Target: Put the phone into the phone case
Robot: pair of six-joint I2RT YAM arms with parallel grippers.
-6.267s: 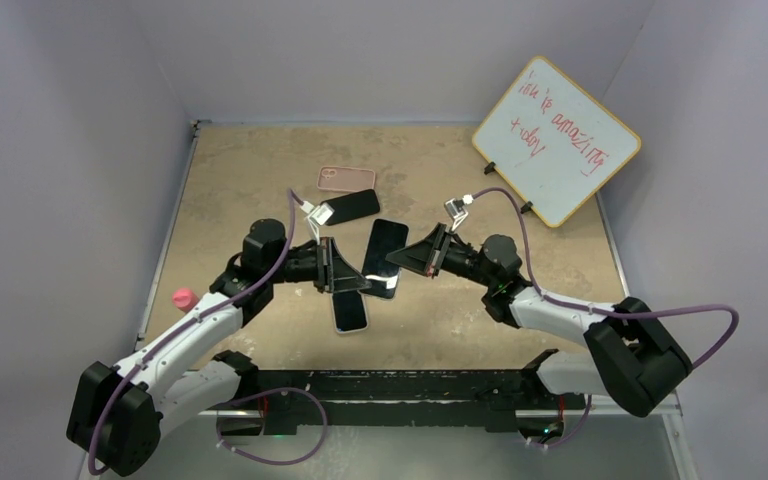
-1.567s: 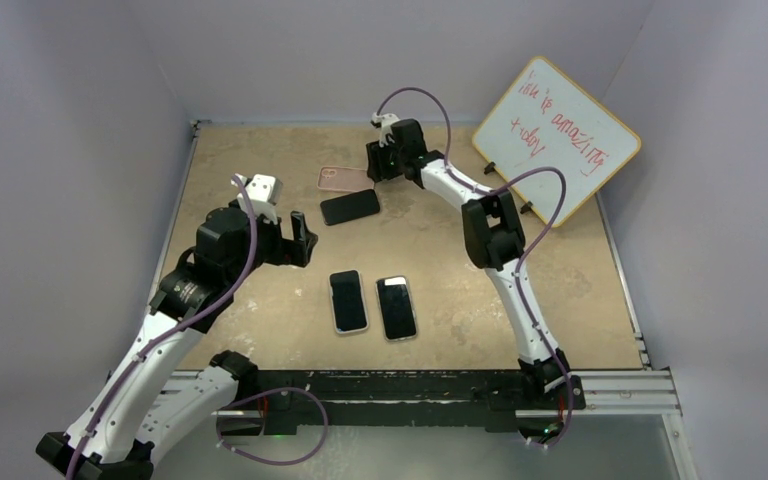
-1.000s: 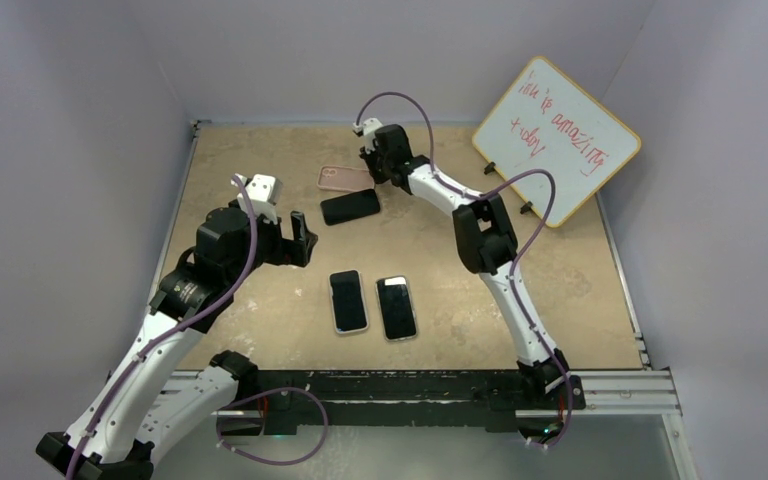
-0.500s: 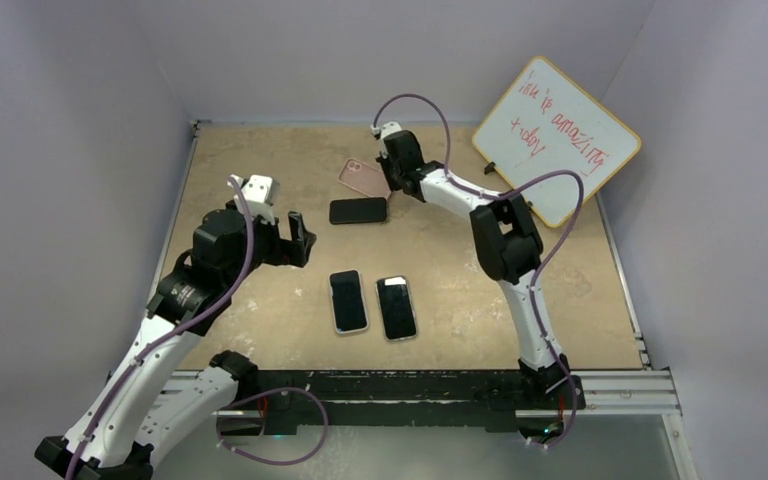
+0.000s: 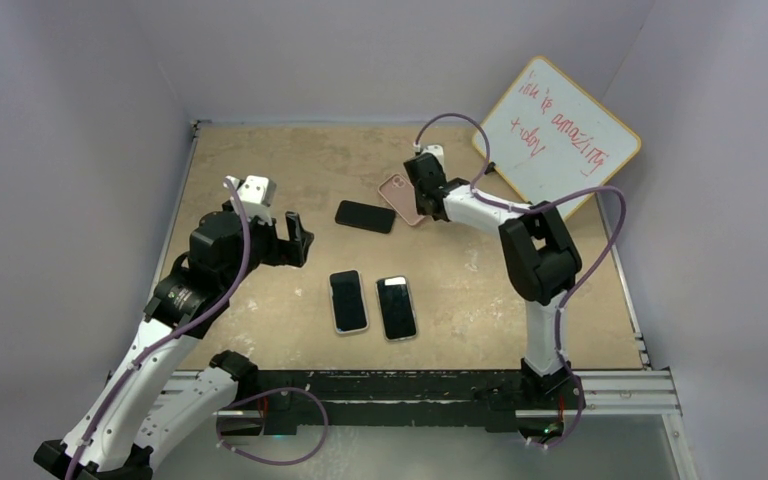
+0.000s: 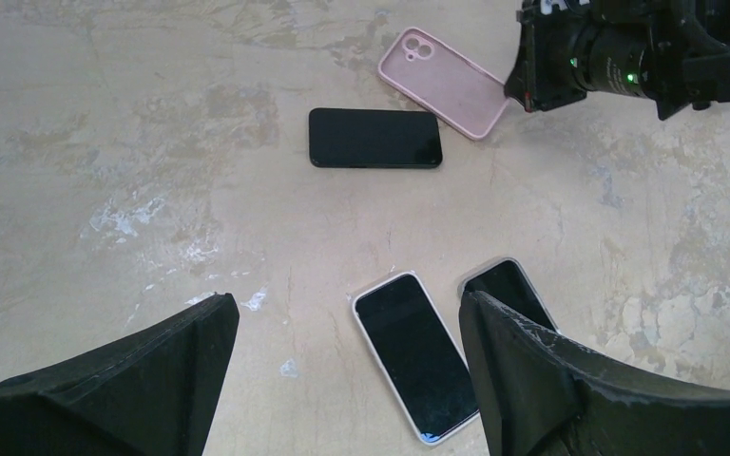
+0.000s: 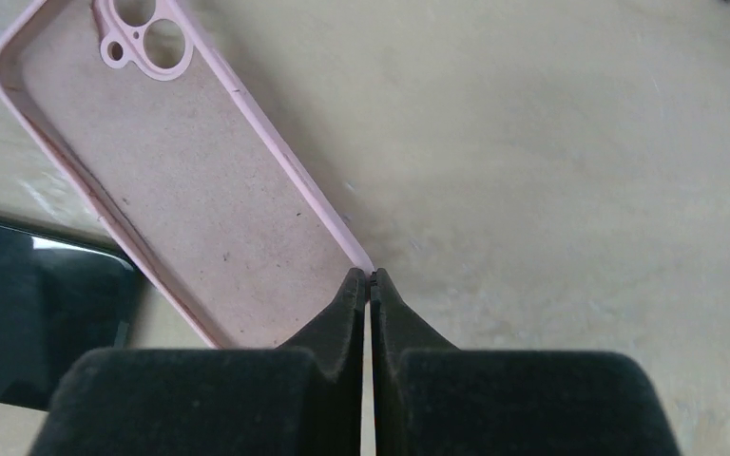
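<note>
The pink phone case (image 5: 398,196) lies open side up at the back of the table, also in the left wrist view (image 6: 447,84) and close up in the right wrist view (image 7: 181,190). My right gripper (image 5: 422,192) (image 7: 369,275) is shut on the phone case's side wall at its near corner. A black phone (image 5: 365,216) (image 6: 374,139) lies screen up just left of it. Two more phones, one white-edged (image 5: 348,300) (image 6: 416,356) and one silver-edged (image 5: 396,308) (image 6: 513,290), lie side by side at mid-table. My left gripper (image 5: 295,238) (image 6: 347,309) hangs open above the table, holding nothing.
A whiteboard (image 5: 557,140) with red writing leans at the back right, just behind the right arm. Grey walls enclose the tan table (image 5: 260,160) on three sides. The right arm stretches far back from its base.
My right gripper has shut on the case and dragged it right and toward the front, turning it. The black phone shifted right and rotated. The left arm moved up and to the left, and its gripper opened.
</note>
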